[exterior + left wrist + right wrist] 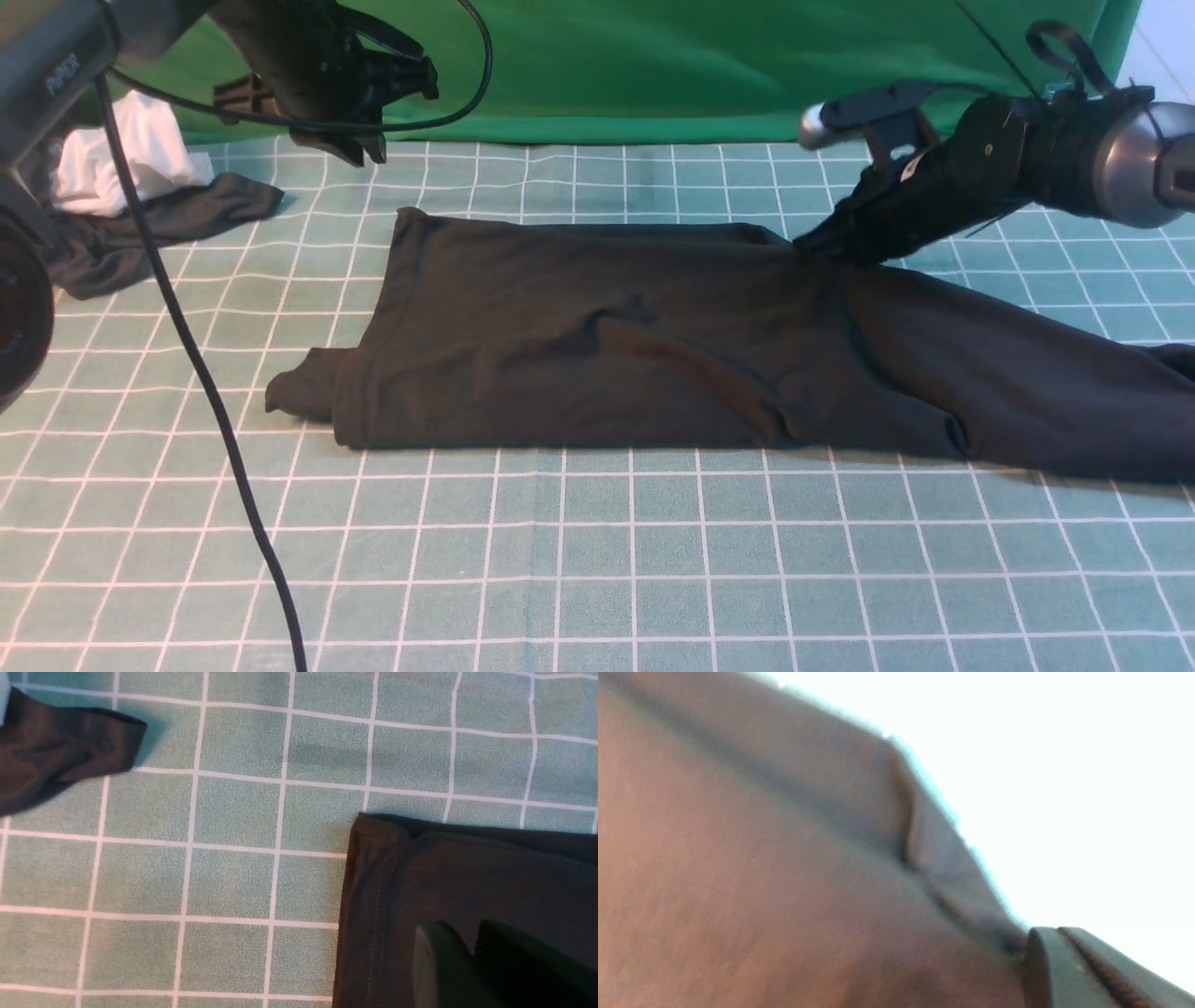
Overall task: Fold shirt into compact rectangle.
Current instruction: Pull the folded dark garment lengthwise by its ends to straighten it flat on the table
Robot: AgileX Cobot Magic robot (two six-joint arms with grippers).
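The black shirt (597,345) lies folded lengthwise into a long band across the checked table cover (597,560), running off the right edge; its print is hidden. My right gripper (814,248) is down at the shirt's far edge, right of the middle, shut on a pinch of its fabric. The right wrist view shows the shirt (738,858) bunched against the closed fingers of the right gripper (1057,933). My left gripper (359,147) hangs high over the table's far left, shut and holding nothing. The left wrist view shows the left gripper (467,935) above the shirt's hemmed corner (490,872).
A smaller dark grey garment (159,229) and a white cloth (121,154) lie at the far left; the grey garment's tip (56,751) shows in the left wrist view. A black cable (215,411) hangs down the left side. A green backdrop (653,56) closes the back.
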